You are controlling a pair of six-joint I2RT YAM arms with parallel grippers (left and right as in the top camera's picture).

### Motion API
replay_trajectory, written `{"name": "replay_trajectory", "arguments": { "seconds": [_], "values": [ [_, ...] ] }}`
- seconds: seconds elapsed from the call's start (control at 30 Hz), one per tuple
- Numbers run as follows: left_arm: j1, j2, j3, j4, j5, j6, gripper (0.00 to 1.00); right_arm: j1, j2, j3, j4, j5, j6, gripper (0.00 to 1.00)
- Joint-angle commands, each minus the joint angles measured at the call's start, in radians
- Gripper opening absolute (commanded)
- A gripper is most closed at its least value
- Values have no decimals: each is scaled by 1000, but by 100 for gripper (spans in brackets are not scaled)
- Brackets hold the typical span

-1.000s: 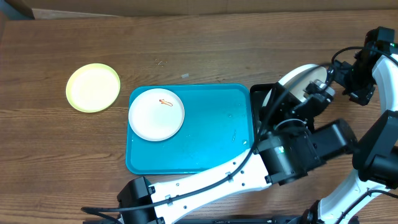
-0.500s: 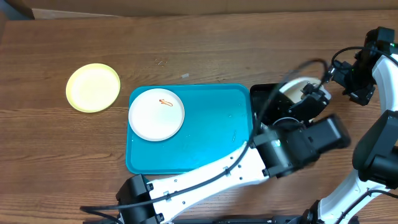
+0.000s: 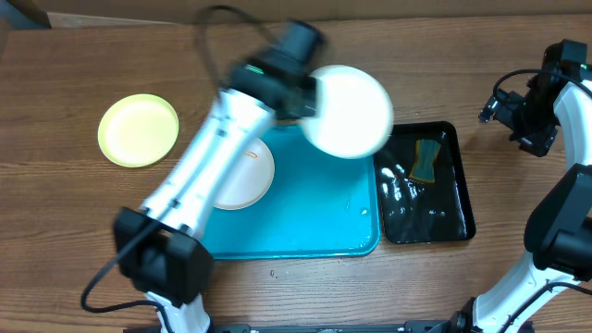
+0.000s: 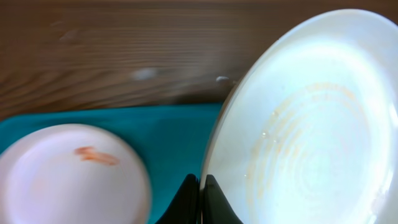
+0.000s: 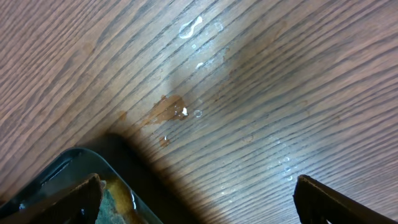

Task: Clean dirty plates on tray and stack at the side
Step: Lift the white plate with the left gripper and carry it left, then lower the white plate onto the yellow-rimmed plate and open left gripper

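Note:
My left gripper point(image 3: 310, 97) is shut on the rim of a wet white plate point(image 3: 348, 111), held in the air above the far right corner of the turquoise tray point(image 3: 305, 213). The left wrist view shows the black fingertips point(image 4: 202, 205) pinching this plate's edge point(image 4: 311, 124). A second white plate point(image 3: 242, 176) with an orange-red smear lies on the tray's left part, also in the left wrist view point(image 4: 68, 177). A pale yellow-green plate point(image 3: 139, 129) lies on the table left of the tray. My right gripper point(image 5: 199, 199) is open and empty above bare wood.
A narrow black tray point(image 3: 425, 185) with water and a yellow-green sponge point(image 3: 426, 159) stands right of the turquoise tray; its corner shows in the right wrist view point(image 5: 74, 186). Water drops point(image 5: 177, 112) lie on the wood beside it.
My left arm has swung from over the black tray down and to the left, carrying the white plate over the turquoise tray's far right corner. The right arm has not moved.

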Motion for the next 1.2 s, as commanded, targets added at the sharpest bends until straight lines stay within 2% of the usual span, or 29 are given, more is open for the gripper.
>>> {"name": "replay_trajectory", "arguments": {
  "seconds": [0.0, 0.2, 0.47, 0.8, 1.1, 1.13, 1.17],
  "values": [
    [290, -7, 17, -54, 220, -46, 4, 1, -30, 19, 2, -2, 5, 100],
    [655, -5, 17, -90, 217, -40, 4, 1, -30, 19, 2, -2, 5, 100],
    [934, -4, -58, -57, 64, -48, 4, 1, -30, 19, 2, -2, 5, 100],
    [987, -3, -303, 204, 23, -52, 4, 1, -30, 19, 2, -2, 5, 100],
    [978, -3, -414, 322, 14, -53, 4, 1, -30, 19, 2, -2, 5, 100],
    [978, -3, -415, 323, 15, -52, 7, 1, -30, 19, 2, -2, 5, 100],
    [978, -3, -415, 323, 16, -52, 17, 1, -30, 19, 2, -2, 5, 100]
  ]
}}
